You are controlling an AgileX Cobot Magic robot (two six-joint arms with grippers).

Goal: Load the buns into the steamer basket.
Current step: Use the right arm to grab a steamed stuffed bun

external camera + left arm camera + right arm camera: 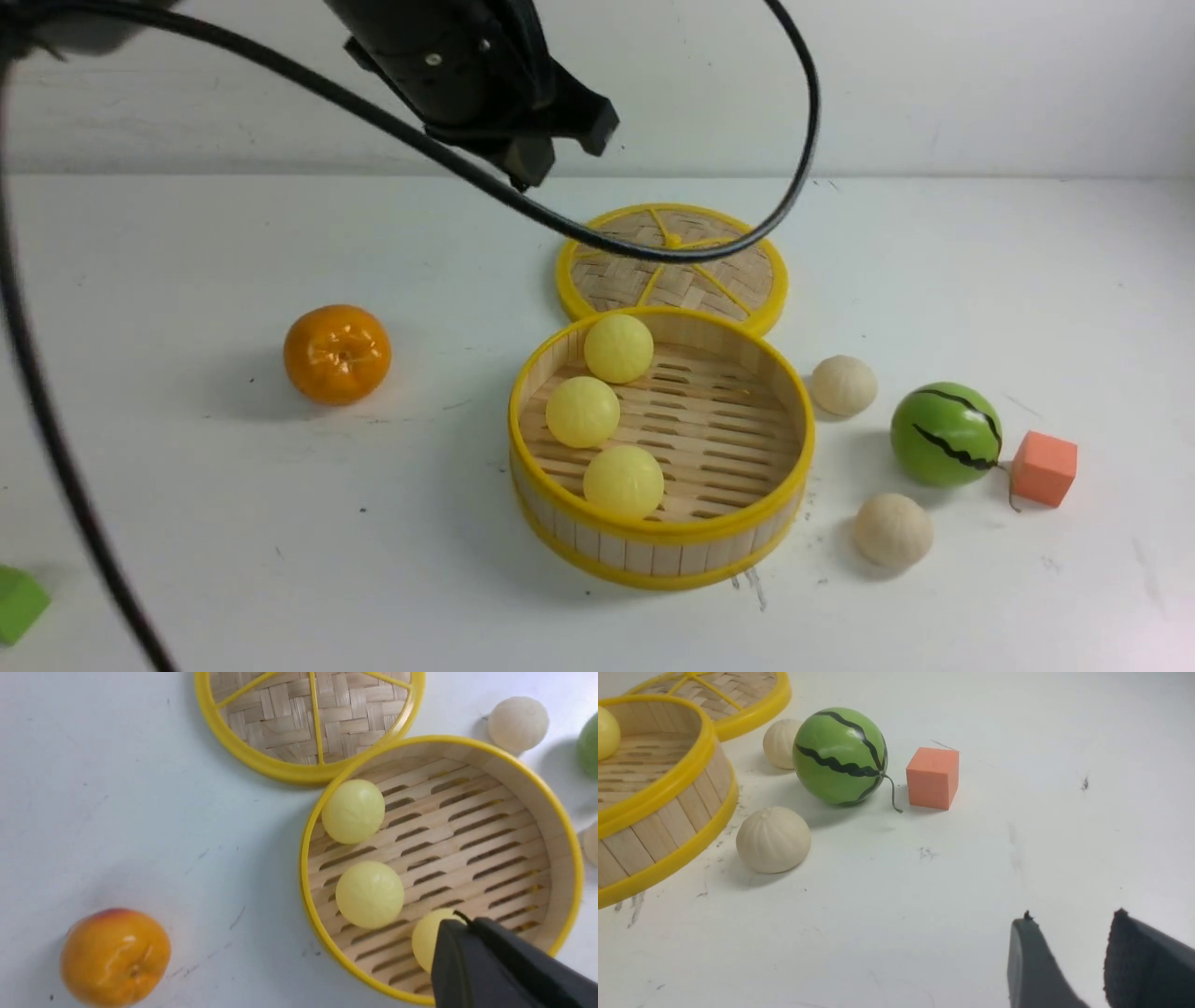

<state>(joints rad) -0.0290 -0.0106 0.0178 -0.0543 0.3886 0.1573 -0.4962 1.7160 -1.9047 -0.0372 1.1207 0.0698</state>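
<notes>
The steamer basket [653, 551] stands mid-table with three pale yellow buns [618, 347] [582, 411] [623, 481] along its left side. Two cream buns [843, 385] [892, 530] lie on the table just right of it. My left gripper [464, 921] hangs above the basket [556, 858], shut and empty, and partly covers the nearest yellow bun [423, 942]. In the front view it shows high up [527, 173]. My right gripper [1071, 919] is open over bare table, well apart from the closer cream bun [773, 840]; the front view does not show it.
A woven lid [672, 261] lies against the basket's far side. An orange mandarin [337, 354] sits to the left. A striped watermelon ball [945, 434] and an orange cube [1044, 468] sit right of the cream buns. A green block [17, 602] is at the front left edge.
</notes>
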